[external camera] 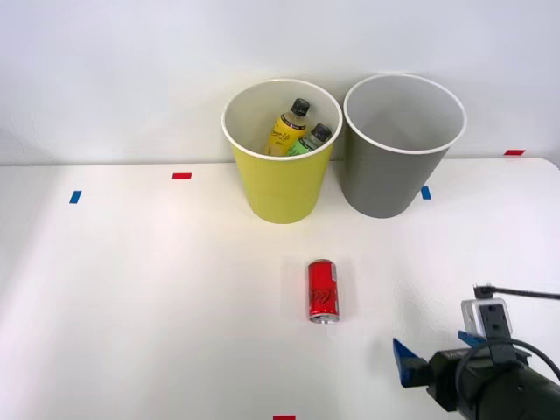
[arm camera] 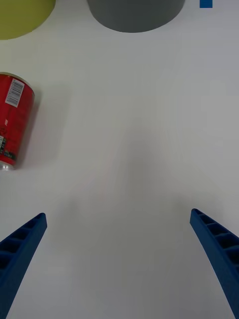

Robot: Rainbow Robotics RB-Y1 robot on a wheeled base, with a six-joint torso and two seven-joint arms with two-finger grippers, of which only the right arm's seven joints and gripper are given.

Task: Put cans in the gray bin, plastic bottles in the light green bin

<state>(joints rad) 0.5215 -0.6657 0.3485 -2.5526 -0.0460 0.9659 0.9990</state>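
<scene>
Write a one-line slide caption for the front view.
Both bottles sit in the light green bin, the gray bin waits, and the red can lies on the table near the open right gripper.

Right arm (external camera: 512, 389): dark, near-black rounded housing at the wrist, with a thin black cable looping over it and a second black cable running off toward the front view's right edge. On top of the housing sits a small white-grey box-shaped module (external camera: 486, 315) with a dark face and a black plug at its top; a patch of blue shows just beneath it. Right gripper (arm camera: 119, 259): two blue plastic fingers (arm camera: 22, 246), ribbed with a row of rectangular recesses along the outer side, each tapering to a narrow blunt tip.
</scene>
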